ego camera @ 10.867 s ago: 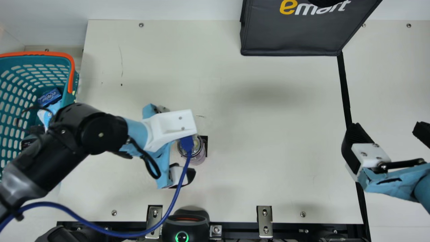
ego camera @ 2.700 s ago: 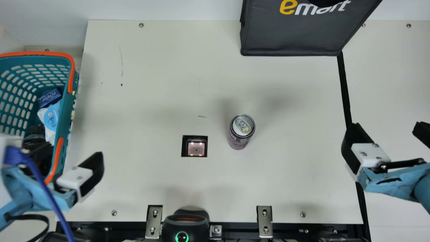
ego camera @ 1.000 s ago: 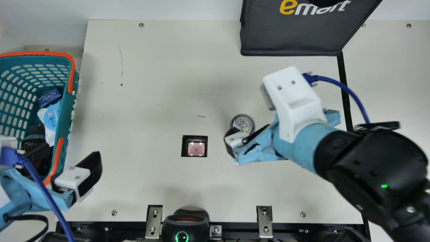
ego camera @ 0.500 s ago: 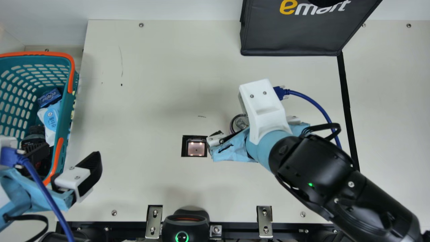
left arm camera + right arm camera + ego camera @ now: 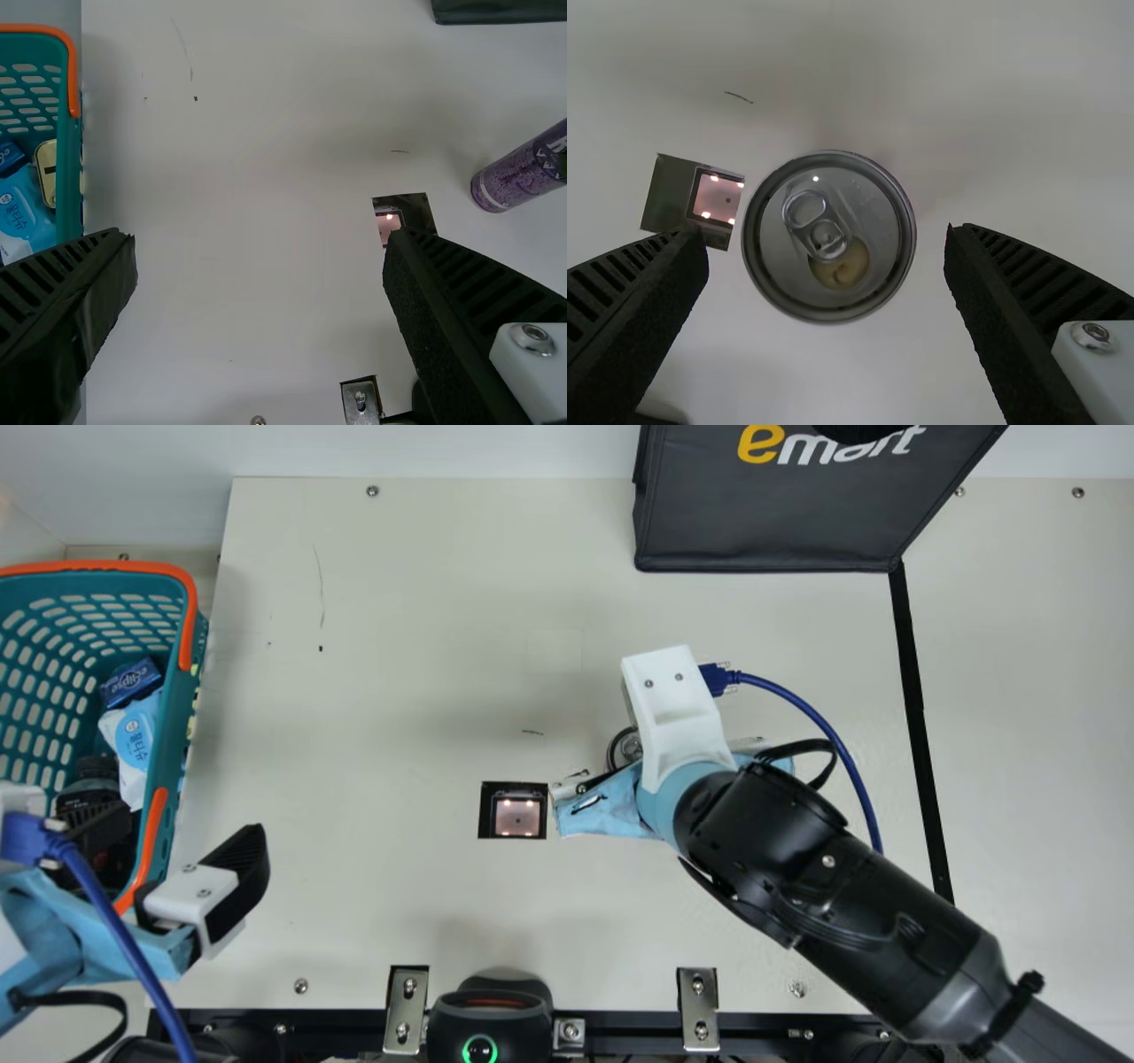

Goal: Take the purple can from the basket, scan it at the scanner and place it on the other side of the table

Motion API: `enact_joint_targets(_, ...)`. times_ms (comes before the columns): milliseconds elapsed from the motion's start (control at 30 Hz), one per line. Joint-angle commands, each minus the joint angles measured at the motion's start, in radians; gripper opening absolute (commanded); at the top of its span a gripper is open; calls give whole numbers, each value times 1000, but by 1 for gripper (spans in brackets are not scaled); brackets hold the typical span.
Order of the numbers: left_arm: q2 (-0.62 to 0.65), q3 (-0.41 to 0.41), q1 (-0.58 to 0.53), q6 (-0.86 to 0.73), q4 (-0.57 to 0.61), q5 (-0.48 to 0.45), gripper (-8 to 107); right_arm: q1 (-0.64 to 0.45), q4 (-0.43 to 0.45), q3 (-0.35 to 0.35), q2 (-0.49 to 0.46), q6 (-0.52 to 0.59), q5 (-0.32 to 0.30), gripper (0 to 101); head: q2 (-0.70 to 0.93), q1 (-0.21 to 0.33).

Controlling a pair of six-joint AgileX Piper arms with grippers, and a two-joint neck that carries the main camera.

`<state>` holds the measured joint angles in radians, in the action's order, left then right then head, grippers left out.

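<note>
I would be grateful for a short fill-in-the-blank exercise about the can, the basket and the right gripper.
The side of the can is coloured ____.
On the table, the can stands ____ rather than lying on its side.
The handle of the teal basket is coloured ____.
The right gripper is at the can, with its fingers ____.

Missing words: purple; upright; orange; open.

Robotics lab arranged as a shop checkout, apparently: robot arms [image 5: 797, 868] above a cream bench [image 5: 399, 602], a scanner window [image 5: 517, 817] set into its surface, a shopping basket [image 5: 182, 691] holding packaged goods [image 5: 131, 680], and a dark bag [image 5: 780, 518].
</note>
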<state>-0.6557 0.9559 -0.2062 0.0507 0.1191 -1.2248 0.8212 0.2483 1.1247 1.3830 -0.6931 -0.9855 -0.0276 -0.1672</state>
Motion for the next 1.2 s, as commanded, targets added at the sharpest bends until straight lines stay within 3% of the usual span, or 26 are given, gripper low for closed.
enact_joint_targets(0, 0, 0, 0, 0, 0, 0, 90, -5, 4, -6, 11, -1, 13, 95, 0, 29)
enact_joint_targets(233, 0, 0, 0, 0, 0, 0, 90, -19, 19, -18, 46, -2, 45, 95, 0, 29)
enact_joint_targets(467, 0, 0, 0, 0, 0, 0, 90, -18, 43, -11, 65, -9, 37, 48, 0, 29)
enact_joint_targets(700, 0, 0, 0, 0, 0, 0, 90, -16, 60, 28, 61, -3, -10, 2, 0, 29)
enact_joint_targets(1167, 0, 0, 0, 0, 0, 0, 90, -105, -15, 181, 20, 136, -120, 0, -23, 29)
